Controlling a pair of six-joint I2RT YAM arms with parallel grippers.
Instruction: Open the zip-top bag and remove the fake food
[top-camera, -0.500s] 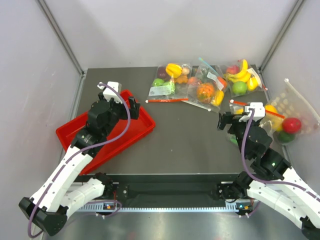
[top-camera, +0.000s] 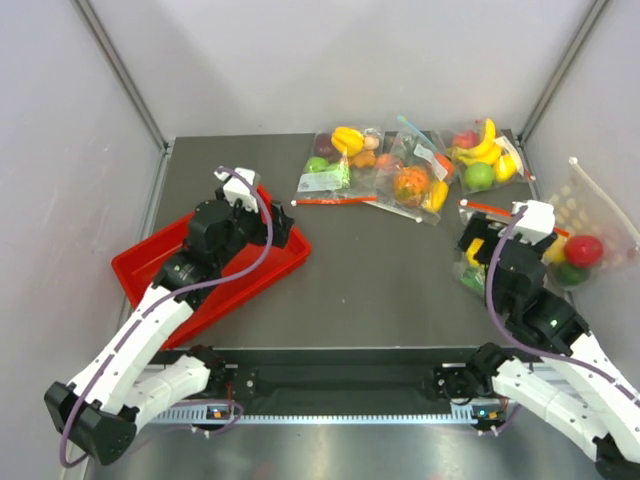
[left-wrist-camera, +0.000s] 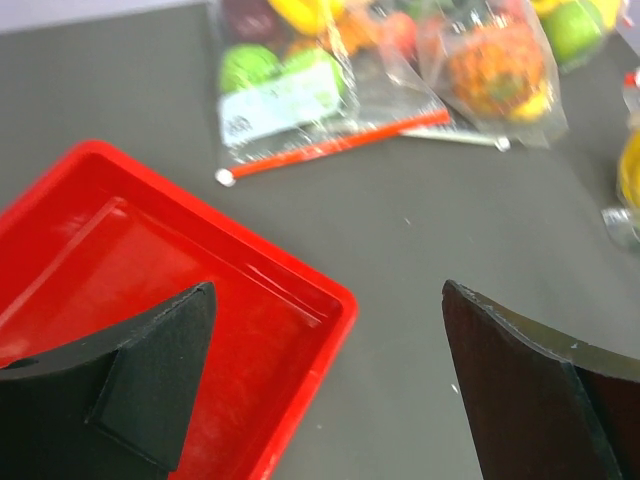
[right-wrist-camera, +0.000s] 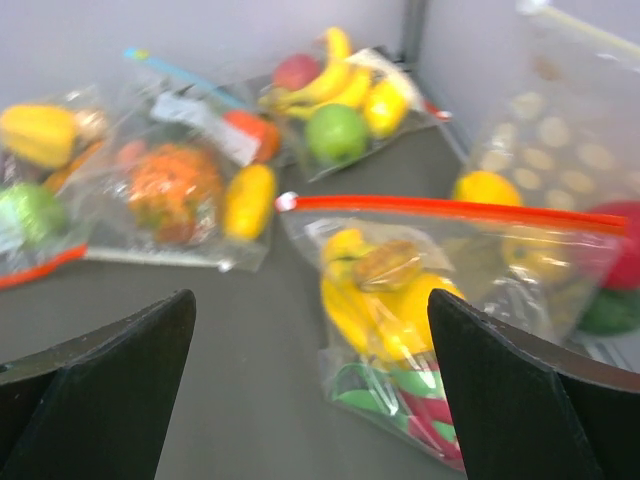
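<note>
The zip-top bag (right-wrist-camera: 400, 300) lies on the table at the right, its red-orange zip strip (right-wrist-camera: 450, 207) along the far edge and shut. Inside it are the fake food: yellow banana (right-wrist-camera: 375, 305), a small rounded fruit (right-wrist-camera: 388, 262) and a pink-red dragon fruit with green tips (right-wrist-camera: 430, 410). My right gripper (right-wrist-camera: 310, 390) is open and empty, high above the bag's left part. In the top view the right gripper (top-camera: 480, 258) hides most of the bag (top-camera: 470, 278). My left gripper (top-camera: 278, 226) is open and empty over the right edge of the red tray (top-camera: 160, 265).
Three other fruit bags lie at the back: one with a red strip (top-camera: 335, 160), one with an orange pumpkin-like fruit (top-camera: 410, 185), one with a banana and green apple (top-camera: 480, 155). A dotted pouch (top-camera: 585, 235) lies against the right wall.
My right gripper has moved right, over the zip-top bag. My left gripper has moved right and a little nearer, to the tray's right edge.
</note>
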